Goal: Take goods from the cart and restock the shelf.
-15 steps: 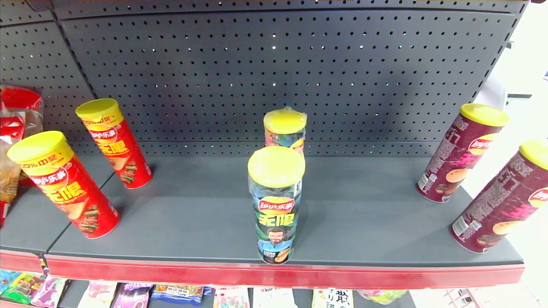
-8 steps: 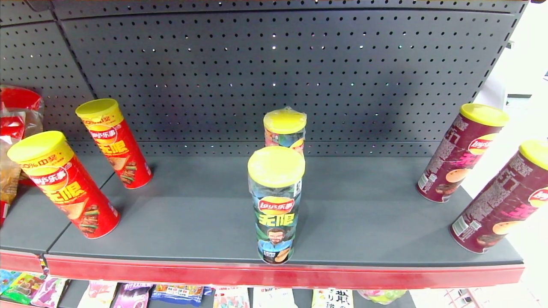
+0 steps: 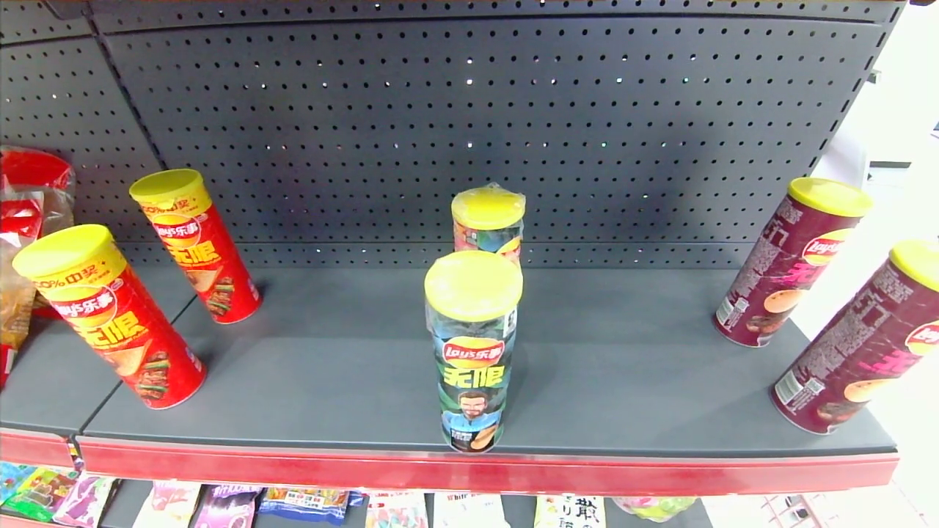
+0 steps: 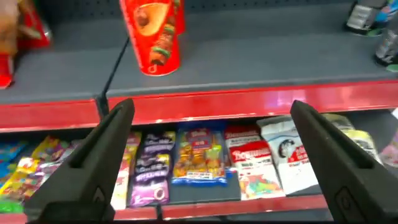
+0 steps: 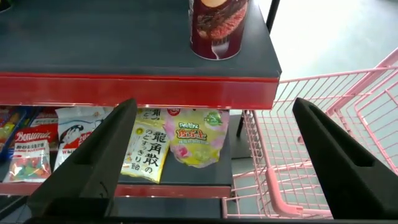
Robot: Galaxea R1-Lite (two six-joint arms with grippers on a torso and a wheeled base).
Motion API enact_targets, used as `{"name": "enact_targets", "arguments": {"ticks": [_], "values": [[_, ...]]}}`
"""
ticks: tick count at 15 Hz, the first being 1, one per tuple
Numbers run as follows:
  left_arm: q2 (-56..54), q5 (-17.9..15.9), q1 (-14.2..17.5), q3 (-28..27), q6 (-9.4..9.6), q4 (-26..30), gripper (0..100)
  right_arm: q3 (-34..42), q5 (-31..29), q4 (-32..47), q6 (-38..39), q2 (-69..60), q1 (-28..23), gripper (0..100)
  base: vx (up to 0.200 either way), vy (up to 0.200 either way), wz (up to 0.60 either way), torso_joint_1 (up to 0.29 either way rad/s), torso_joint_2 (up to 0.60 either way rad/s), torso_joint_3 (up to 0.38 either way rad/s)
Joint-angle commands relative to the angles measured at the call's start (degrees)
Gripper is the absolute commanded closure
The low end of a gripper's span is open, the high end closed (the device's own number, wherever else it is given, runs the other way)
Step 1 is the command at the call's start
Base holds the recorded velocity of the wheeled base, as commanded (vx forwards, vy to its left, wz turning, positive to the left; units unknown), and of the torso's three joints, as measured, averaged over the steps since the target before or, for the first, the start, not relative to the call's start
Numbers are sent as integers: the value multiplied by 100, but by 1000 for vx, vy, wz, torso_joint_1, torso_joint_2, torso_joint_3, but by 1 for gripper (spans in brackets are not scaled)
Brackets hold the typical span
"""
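Observation:
On the grey shelf (image 3: 337, 367) stand two red chip cans (image 3: 110, 315) (image 3: 194, 246) at the left, two green ones (image 3: 473, 348) (image 3: 488, 220) in the middle and two maroon ones (image 3: 788, 260) (image 3: 862, 341) at the right, all with yellow lids. My left gripper (image 4: 211, 121) is open and empty in front of the shelf's red front edge (image 4: 249, 102), below a red can (image 4: 152, 34). My right gripper (image 5: 214, 118) is open and empty before the shelf's right end, under a maroon can (image 5: 217, 25). The pink wire cart (image 5: 329, 143) stands beside it.
Snack bags (image 4: 199, 155) (image 5: 193, 134) line the lower shelf under the red edge. A perforated dark back panel (image 3: 469, 125) closes the shelf behind. Red packets (image 3: 22, 191) sit at the far left. Wide gaps lie between the can groups.

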Motion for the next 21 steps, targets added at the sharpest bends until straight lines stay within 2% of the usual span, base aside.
{"name": "enact_targets", "arguments": {"ticks": [1, 2, 3, 4, 5, 6, 7, 8, 10, 13, 14, 21], "values": [[10, 886, 2, 25, -51, -18, 0, 0, -3, -1, 32, 7, -2, 0, 0, 0, 0, 0, 0, 0], [10, 1167, 2, 69, -209, -97, 0, 0, -12, -1, 84, 16, -2, 0, 0, 0, 0, 0, 0, 0], [10, 1167, 2, 78, -262, -150, 0, 0, -21, -1, 111, 16, -2, 0, 0, 0, 0, 0, 0, 0], [10, 956, 2, 69, -297, -158, 0, 0, -21, 7, 93, 16, -2, 0, 0, 0, 0, 0, 0, 0], [10, 271, 2, 69, -306, -150, 0, 0, -12, 7, 102, -1, 25, 0, 0, 0, 0, 0, 0, 0], [10, -485, 2, 69, -253, -150, 0, -9, -3, 7, 111, -116, 297, 0, 0, 0, 0, 0, 0, 0], [10, -511, 2, 69, -271, -141, 0, 0, -3, -1, 93, -256, 552, 0, 0, 0, 0, 0, 0, 0], [10, -274, 2, 69, -306, -141, 0, -9, -3, -1, 102, -265, 543, 0, 0, 0, 0, 0, 0, 0], [10, 368, 2, 192, -262, -202, 0, 0, -3, 7, 111, -502, 420, 0, 0, 0, 0, 0, 0, 0], [10, 139, 2, 280, -244, -317, 0, 0, -240, 7, 137, -538, 411, 0, 0, 0, 0, 0, 0, 0], [10, 130, 2, 280, -288, -325, 0, 0, -249, 7, 137, -538, 411, 0, 0, 0, 0, 0, 0, 0], [10, 121, 2, 280, -280, -325, 0, 0, -249, 7, 137, -538, 411, 0, 0, 0, 0, 0, 0, 0]]}}
